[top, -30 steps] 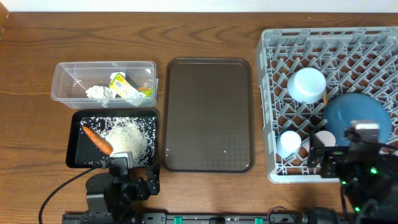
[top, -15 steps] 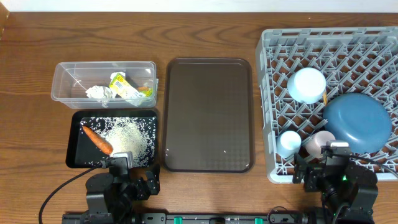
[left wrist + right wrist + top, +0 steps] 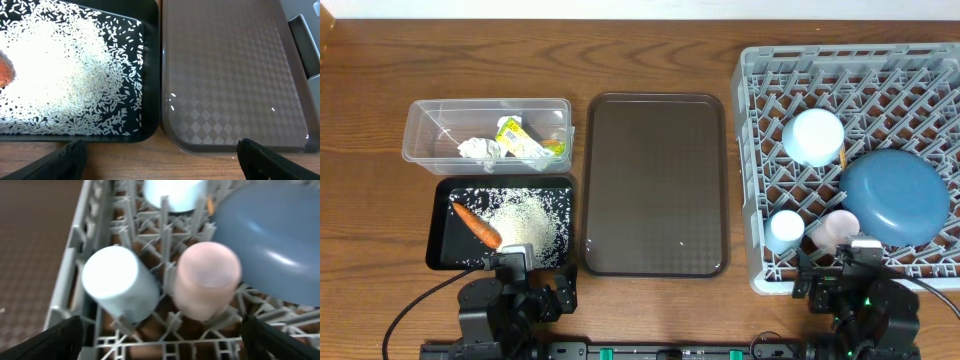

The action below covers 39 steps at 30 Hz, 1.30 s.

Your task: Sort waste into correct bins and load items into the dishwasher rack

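Right tool (image 3: 858, 286) has come down over the rack (image 3: 750, 150), jaws apart

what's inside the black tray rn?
The black tray holds a carrot at the left of a spread of rice grains. Overhead, the left arm covers part of its near edge; the left wrist view shows rice and the carrot's end there.

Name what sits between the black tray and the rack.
Only the brown serving tray, flat on the table between them; the overhead view shows it.
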Tool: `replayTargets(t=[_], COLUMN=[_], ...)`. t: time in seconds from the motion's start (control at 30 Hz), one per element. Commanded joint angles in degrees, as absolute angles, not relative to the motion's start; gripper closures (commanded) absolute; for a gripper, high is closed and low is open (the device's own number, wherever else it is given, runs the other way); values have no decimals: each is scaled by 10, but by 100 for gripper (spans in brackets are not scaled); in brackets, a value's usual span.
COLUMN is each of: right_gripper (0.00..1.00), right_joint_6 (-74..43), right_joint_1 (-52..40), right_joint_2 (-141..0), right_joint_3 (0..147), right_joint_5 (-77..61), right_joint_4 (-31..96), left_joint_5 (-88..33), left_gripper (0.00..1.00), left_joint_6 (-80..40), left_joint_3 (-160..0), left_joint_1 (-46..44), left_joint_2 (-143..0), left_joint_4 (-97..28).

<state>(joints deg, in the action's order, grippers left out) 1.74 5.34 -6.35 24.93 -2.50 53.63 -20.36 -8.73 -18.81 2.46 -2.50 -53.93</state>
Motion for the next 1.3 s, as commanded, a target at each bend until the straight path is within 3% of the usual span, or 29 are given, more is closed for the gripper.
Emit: replayTargets(t=[0.0,0.43,0.93,1.17,1.27], right_gripper=[1,1,1,1,1], right_joint_6=[29,29,28,28,28], right_joint_1=[43,25,25,25,25], right_joint_2=[-48,-16,-3,-3,-3], right_joint_3=[241,171,58,2,3], right_joint_5=[15,19,21,3,-5], right_joint_4=[534,521,-55,-69,-11], left_joint_5=[-199,-199,-199,-199,-199], left_gripper=[2,2,2,2,2], left_joint_6=[-80,-80,-80,-80,-80], left_joint_3=[-168,-168,-168,-168,-168], left_joint_1=[22,22,22,22,22], left_joint_2=[-20,-20,-20,-20,-20], left_joint_4=[-548,-548,-548,-548,-548])
